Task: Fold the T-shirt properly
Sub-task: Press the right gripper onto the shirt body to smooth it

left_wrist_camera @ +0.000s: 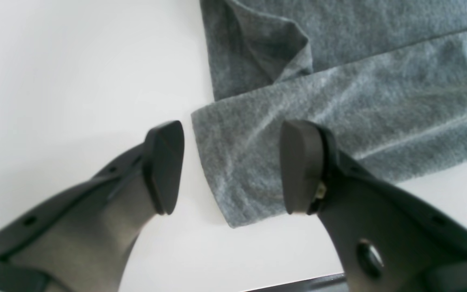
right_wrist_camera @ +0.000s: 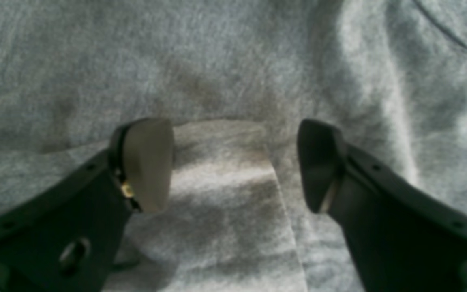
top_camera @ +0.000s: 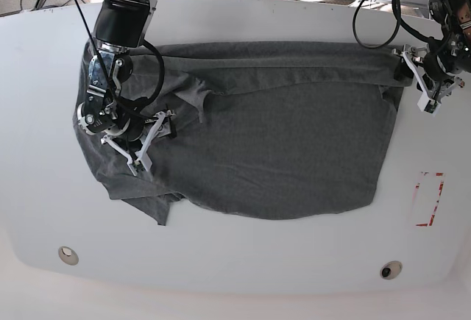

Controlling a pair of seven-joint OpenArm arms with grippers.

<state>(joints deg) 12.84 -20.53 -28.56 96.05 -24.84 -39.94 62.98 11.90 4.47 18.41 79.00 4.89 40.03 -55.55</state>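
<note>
Nearest me, the white bench (top_camera: 235, 276) is bare along its front edge, and just beyond it the T-shirt (top_camera: 280, 151) lies spread across the middle, dark grey, with a rumpled corner drooping toward seven o'clock. At about nine o'clock the right gripper (top_camera: 141, 146) hovers above the bunched cloth at that end; its wrist view shows the fingers (right_wrist_camera: 148, 166) apart with a folded flap of fabric between them, not pinched. Farther off, at two o'clock, the left gripper (top_camera: 427, 81) hovers well above the shirt's far corner, fingers (left_wrist_camera: 164, 166) apart too, not holding it. Along the back, a strip of the shirt looks already turned over onto itself, and a sleeve (top_camera: 195, 93) lies skewed at eleven o'clock. I'd judge the folding barely begun: the body is still wide open, wrinkled on the left, and the main folds are all yet to be made.
</note>
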